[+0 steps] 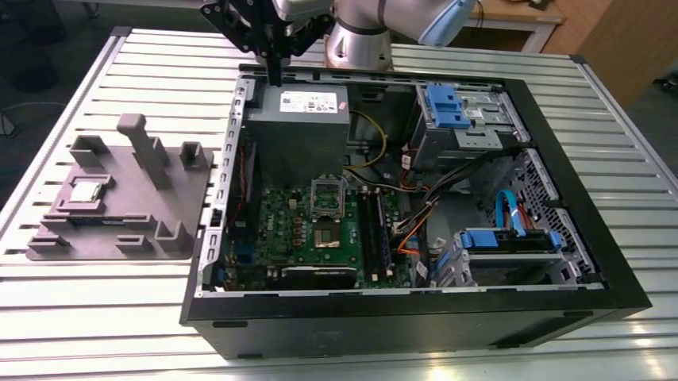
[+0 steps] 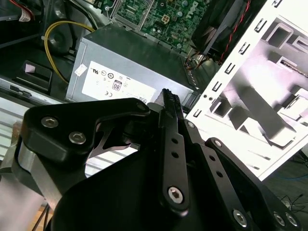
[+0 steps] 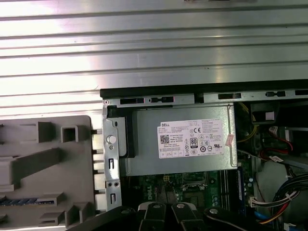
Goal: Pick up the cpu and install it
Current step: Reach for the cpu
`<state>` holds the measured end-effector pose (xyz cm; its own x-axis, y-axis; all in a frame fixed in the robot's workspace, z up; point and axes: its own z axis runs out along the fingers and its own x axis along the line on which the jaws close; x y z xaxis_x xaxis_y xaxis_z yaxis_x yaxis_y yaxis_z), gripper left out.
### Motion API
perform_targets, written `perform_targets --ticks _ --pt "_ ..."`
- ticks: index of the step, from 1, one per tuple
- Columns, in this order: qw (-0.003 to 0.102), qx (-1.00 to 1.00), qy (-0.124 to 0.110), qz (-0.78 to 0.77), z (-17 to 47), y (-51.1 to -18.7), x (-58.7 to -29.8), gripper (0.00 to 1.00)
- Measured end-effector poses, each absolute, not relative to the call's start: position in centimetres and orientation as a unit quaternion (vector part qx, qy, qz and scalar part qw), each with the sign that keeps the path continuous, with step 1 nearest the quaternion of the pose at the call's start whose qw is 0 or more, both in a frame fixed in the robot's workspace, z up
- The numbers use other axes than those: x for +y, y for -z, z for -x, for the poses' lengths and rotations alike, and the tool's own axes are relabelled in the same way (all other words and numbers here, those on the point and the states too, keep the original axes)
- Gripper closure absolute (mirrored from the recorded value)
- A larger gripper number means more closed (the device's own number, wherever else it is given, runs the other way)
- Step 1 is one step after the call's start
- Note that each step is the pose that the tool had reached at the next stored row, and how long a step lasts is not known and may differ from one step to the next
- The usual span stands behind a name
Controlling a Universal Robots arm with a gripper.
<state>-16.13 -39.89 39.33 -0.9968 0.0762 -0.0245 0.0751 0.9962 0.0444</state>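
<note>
The claw (image 1: 278, 77) hangs over the far edge of the open computer case (image 1: 424, 321), clenched on nothing at all; in the second wrist view its toothed fingertips (image 2: 169, 98) meet with no chip between them. The cpu (image 1: 85, 192) is well apart from it, lying flat with its silvery top up in a pocket of the grey fixture tray (image 1: 117, 242). That tray rests on the bench (image 1: 159, 55), beside the case at the exterior view's left, and the pocket looks made to keep the chip square and open to a reach from above. The case lies on its side with the panel off, so the motherboard (image 1: 286, 218) faces upward, and its socket (image 1: 326, 193) appears vacant, I'd say. Right under the claw is the power supply (image 1: 302, 127), white label up, not the tray, so by my reading the pick is not yet made.
</note>
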Motion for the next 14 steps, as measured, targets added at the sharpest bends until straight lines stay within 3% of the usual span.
perform_targets --ticks 14 --pt "0.013 0.999 -0.022 -0.038 16.72 -39.32 -39.89 0.89"
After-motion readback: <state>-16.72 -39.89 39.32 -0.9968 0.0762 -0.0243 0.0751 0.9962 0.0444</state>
